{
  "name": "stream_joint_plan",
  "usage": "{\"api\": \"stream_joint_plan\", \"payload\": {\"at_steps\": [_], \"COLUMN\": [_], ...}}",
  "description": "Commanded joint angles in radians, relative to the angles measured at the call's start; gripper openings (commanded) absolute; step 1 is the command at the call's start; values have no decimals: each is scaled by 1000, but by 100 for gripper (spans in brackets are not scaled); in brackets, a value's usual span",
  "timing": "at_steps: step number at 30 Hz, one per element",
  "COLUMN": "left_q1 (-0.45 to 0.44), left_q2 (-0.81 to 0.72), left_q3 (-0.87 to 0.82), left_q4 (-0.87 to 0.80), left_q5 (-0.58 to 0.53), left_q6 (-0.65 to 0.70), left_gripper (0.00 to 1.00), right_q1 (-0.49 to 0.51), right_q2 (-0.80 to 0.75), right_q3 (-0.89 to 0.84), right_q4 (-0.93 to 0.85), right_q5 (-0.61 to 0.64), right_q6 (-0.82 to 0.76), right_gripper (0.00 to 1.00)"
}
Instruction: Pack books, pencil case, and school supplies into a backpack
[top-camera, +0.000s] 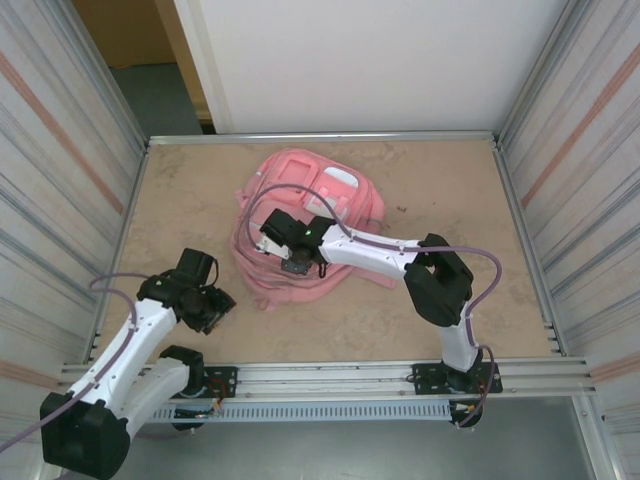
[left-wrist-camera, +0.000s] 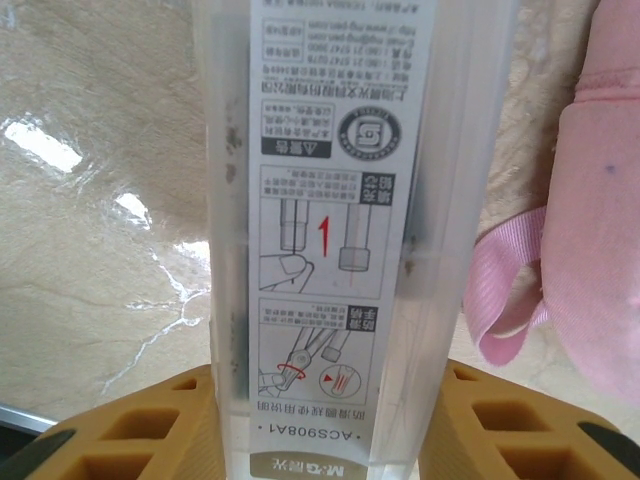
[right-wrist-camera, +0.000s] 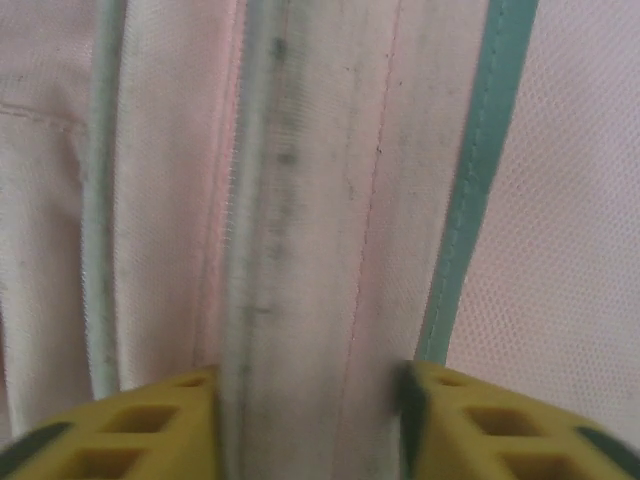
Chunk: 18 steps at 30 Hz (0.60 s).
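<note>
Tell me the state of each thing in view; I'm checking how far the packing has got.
backpack, lying on the table, one fold pinched; open or zipped, cannot tell.
clear labelled case, gripped, outside the backpack.
left gripper, shut on the clear labelled case.
right gripper, shut on a backpack fold.

White-shelled left arm (top-camera: 135, 335) and right arm (top-camera: 365, 255), chunky black joints (top-camera: 437, 280), lilac cables (top-camera: 112, 279) trailing behind left pincer (top-camera: 210, 310) and right pincer (top-camera: 295, 265), yellow hollow-celled fingers (left-wrist-camera: 130, 440) at the tips
</note>
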Motion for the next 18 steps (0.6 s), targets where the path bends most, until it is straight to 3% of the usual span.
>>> {"api": "stream_joint_plan", "payload": {"at_steps": [1, 5, 10, 14, 18], "left_q1": [6, 1, -84, -180, -211], "left_q2": [-25, -21, 22, 113, 192], "left_q3": [42, 81, 148, 218, 283], "left_q4": [-32, -38, 8, 71, 142], "left_q5": [14, 4, -49, -84, -92], "left_q6": [-37, -49, -99, -146, -158], "left_gripper": [44, 44, 44, 44, 44], "right_q1": [0, 11, 6, -8, -37], "right_q2": [-70, -175, -265, -286, -299], "right_q3": [-44, -93, -98, -62, -47], "right_q4": [123, 216, 260, 235, 228], "right_q5": [173, 181, 98, -42, -171], "right_q6": [9, 26, 121, 221, 351], "right_gripper": [27, 1, 0, 0, 0]}}
